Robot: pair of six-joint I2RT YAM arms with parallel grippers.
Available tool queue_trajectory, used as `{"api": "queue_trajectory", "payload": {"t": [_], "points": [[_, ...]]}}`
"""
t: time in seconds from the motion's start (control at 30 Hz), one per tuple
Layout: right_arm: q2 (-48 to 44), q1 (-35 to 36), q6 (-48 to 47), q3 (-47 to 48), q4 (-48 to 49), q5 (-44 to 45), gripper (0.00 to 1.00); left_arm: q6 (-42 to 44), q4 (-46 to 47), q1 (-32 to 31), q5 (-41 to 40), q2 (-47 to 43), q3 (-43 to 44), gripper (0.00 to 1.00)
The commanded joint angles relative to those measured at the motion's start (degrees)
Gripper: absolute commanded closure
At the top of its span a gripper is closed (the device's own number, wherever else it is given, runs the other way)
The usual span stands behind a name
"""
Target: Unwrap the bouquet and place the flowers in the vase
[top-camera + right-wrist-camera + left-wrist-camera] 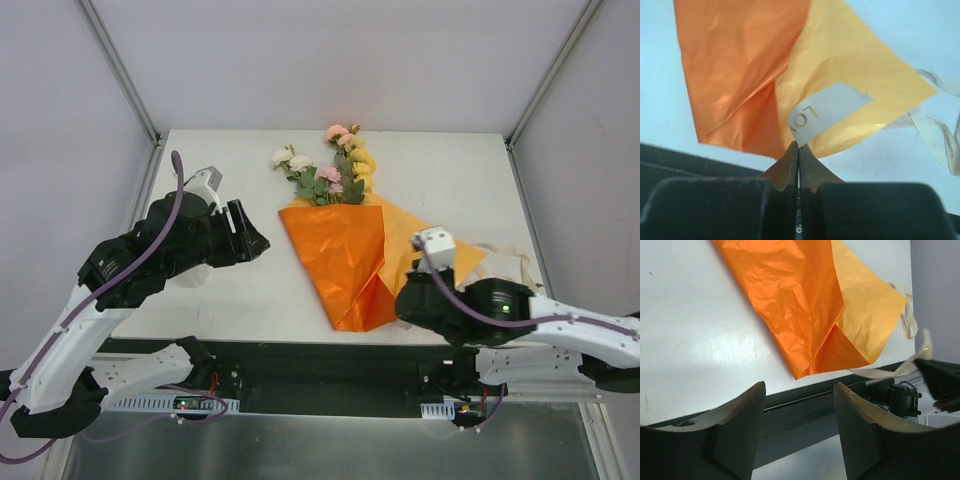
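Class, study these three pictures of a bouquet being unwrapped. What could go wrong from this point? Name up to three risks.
1. The right pincer is shut on the ribbon, which has its held end over the yellow paper; a pull might drag everything along.
2. The paper's tip sits at the front edge of the table, so it might slide off.
3. The flowers stick out of the open end and might spill.

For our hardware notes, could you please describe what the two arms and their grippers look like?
The left arm and right arm have white links, black joints and purple cables. The left gripper and right gripper have dark, tapered fingers.
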Motion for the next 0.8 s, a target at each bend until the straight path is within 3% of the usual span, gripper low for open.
{"api": "queue_trajectory", "payload": {"t": [0.0, 0.1, 0.13, 0.17, 0.2, 0.23, 0.27, 0.3, 0.37, 0.4, 0.47, 0.5, 0.67, 0.77], "points": [[-7.1, -6.6, 9.3, 2.4, -22.4, 9.9, 0.99, 2.4, 1.5, 0.2, 0.7, 2.9, 2.7, 0.44], [-12.2, -17.8, 5.2, 1.9, -21.7, 10.3, 0.99, 2.6, 2.3, 0.2, 1.5, 4.5, 3.3, 0.44], [-13.3, -21.7, -5.4, 0.5, -14.2, 9.0, 0.99, 2.5, 2.5, 0.2, 2.2, 4.8, 3.6, 0.43], [-14.0, -26.1, -10.2, -0.1, -10.0, 3.5, 0.99, 2.5, 2.5, 0.2, 2.4, 5.0, 3.8, 0.43], [-14.1, -36.0, -15.3, -0.9, -6.0, -0.2, 0.99, 2.6, 2.7, 0.2, 2.6, 5.6, 3.9, 0.43], [-13.6, -41.3, -21.7, -1.6, 0.2, -3.9, 0.99, 2.5, 2.6, 0.3, 3.1, 5.9, 4.2, 0.42], [-12.8, -46.6, -24.0, -2.2, 2.0, -7.4, 0.99, 2.5, 2.9, 0.2, 3.5, 6.1, 4.3, 0.41], [-10.6, -56.5, -25.4, -2.2, 3.1, -12.6, 0.99, 2.4, 3.0, 0.2, 3.8, 6.8, 4.3, 0.41], [-8.8, -65.6, -28.3, -1.6, 5.9, -16.0, 0.99, 2.5, 3.0, 0.2, 5.0, 7.3, 4.6, 0.4], [-7.2, -75.2, -28.8, -0.6, 6.3, -18.7, 0.99, 2.4, 3.0, 0.2, 5.4, 7.7, 4.5, 0.39], [-5.1, -84.7, -30.6, 0.9, 7.0, -23.0, 0.99, 2.2, 2.9, 0.2, 6.3, 7.9, 4.6, 0.39], [-2.2, -89.4, -29.6, 3.4, 6.4, -20.9, 0.99, 2.2, 3.0, 0.2, 6.4, 8.1, 4.6, 0.39], [5.0, -90.0, -30.5, 9.6, 7.5, -20.7, 0.96, 2.9, 3.0, 0.2, 7.1, 8.7, 5.4, 0.39], [11.4, -90.1, -32.2, 15.0, 6.6, -20.7, 0.66, 4.1, 2.8, 0.2, 7.7, 9.7, 6.4, 0.38]]}}
